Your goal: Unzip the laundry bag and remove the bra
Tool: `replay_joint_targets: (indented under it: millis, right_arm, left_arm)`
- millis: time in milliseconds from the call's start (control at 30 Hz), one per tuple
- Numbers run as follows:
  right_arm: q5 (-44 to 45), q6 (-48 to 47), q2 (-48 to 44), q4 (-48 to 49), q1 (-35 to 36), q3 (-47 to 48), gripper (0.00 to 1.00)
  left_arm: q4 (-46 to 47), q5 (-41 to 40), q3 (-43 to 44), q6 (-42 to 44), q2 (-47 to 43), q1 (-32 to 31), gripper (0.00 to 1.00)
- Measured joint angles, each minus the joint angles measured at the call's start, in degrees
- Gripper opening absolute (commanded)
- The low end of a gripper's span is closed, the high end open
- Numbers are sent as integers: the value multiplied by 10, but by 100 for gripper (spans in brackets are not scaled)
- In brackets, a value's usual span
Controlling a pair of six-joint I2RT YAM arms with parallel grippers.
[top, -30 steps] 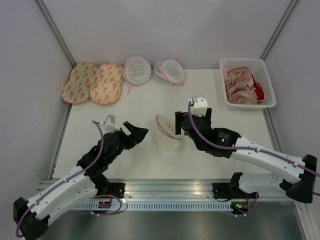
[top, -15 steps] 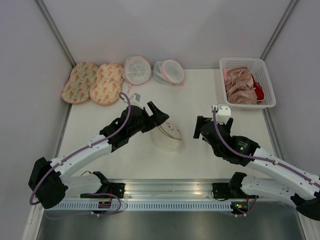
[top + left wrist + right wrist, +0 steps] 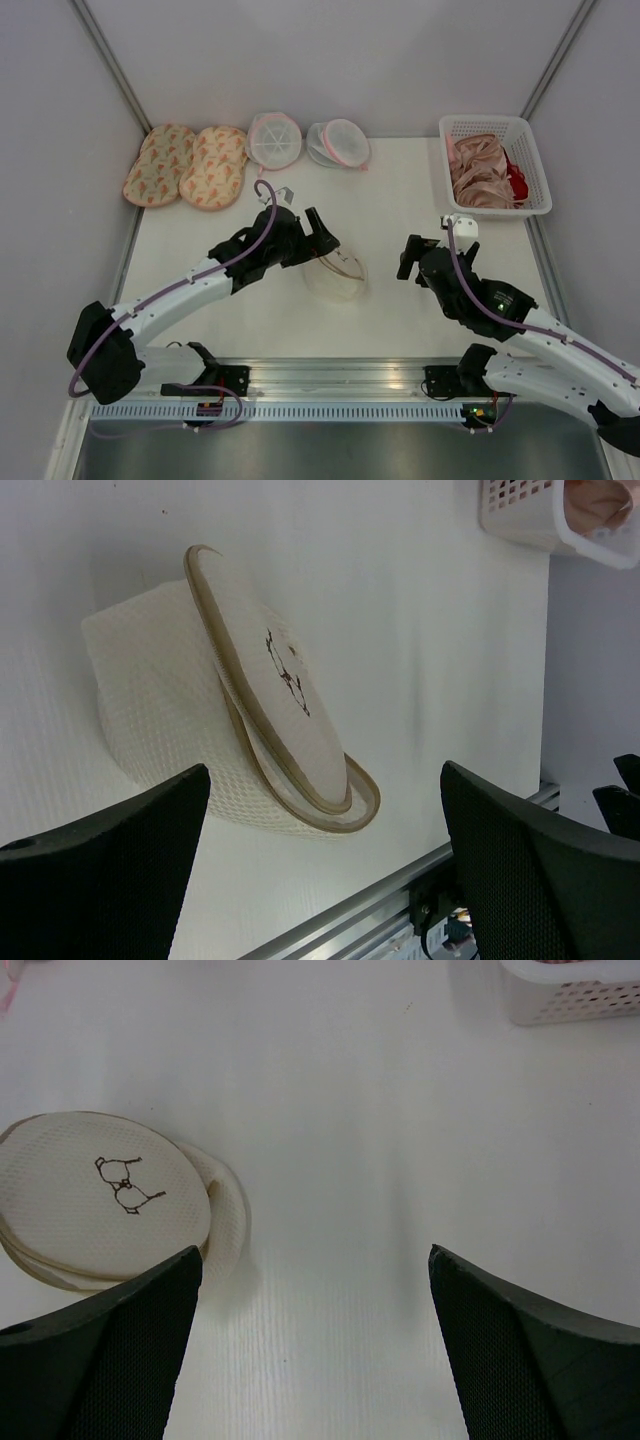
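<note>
The laundry bag (image 3: 335,276) lies mid-table, a round cream mesh clamshell with tan edging. Its lid with a small dark mark is tilted up and part open in the left wrist view (image 3: 255,680), and it also shows in the right wrist view (image 3: 100,1198). Its inside is hidden. My left gripper (image 3: 324,240) is open and empty just behind and left of the bag, with the bag ahead of its wide-apart jaws (image 3: 320,880). My right gripper (image 3: 408,258) is open and empty to the bag's right (image 3: 315,1345). Pinkish-beige bra fabric (image 3: 478,172) lies in the basket.
A white basket (image 3: 494,127) at the back right also holds a red garment (image 3: 517,180). Two peach floral oval bags (image 3: 188,165) and two white mesh bags with pink trim (image 3: 274,139) line the back edge. Walls stand close on both sides.
My left arm has reached forward and right to the bag. My right gripper has pulled back to the right, away from the bag. The bag's lid has dropped from nearly upright to a lower tilt.
</note>
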Motion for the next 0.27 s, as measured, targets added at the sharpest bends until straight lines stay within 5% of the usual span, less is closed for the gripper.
replay_joint_targets:
  millis: [267]
  right_arm:
    - [-15, -1, -10, 21, -6, -2, 98]
  left_arm:
    - [-2, 12, 1, 33, -10, 0, 100]
